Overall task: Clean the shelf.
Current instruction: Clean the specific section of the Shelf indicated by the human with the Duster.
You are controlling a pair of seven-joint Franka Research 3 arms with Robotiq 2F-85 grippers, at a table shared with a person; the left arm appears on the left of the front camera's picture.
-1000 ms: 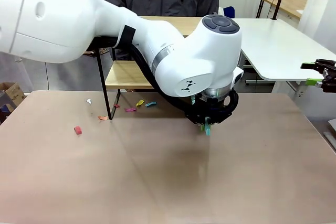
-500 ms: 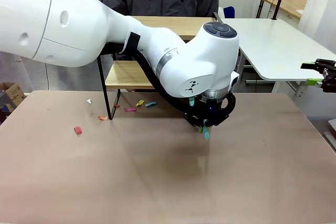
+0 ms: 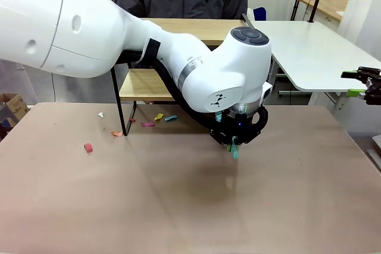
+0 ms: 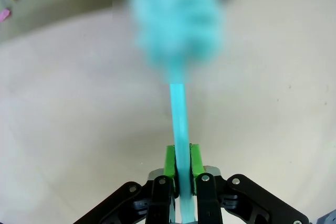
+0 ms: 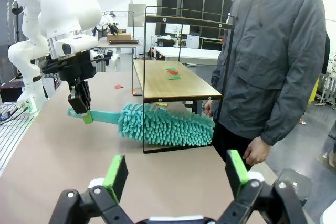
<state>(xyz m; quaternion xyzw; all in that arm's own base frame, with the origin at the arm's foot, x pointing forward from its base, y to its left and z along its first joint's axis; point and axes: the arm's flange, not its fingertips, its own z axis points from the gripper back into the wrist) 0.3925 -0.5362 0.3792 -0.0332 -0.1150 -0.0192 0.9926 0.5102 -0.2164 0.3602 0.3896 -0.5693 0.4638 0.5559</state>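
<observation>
shelf (image 5: 173,83): boards were light wood, smooth, satin; frame was thin black metal, matt. duster (image 5: 165,124): shaggy teal chenille cloth head, smooth plastic handle. tabletop (image 3: 178,206) was matt beige, faint sheen. left arm shell (image 3: 226,81) was glossy white plastic. left gripper (image 4: 180,153) pads (image 4: 169,160) were matt green. person's jacket (image 5: 283,51) was grey cloth, slight sheen.

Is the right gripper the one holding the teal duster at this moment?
No, the right gripper stands open and empty, while the left gripper grips the teal duster by its handle.
</observation>
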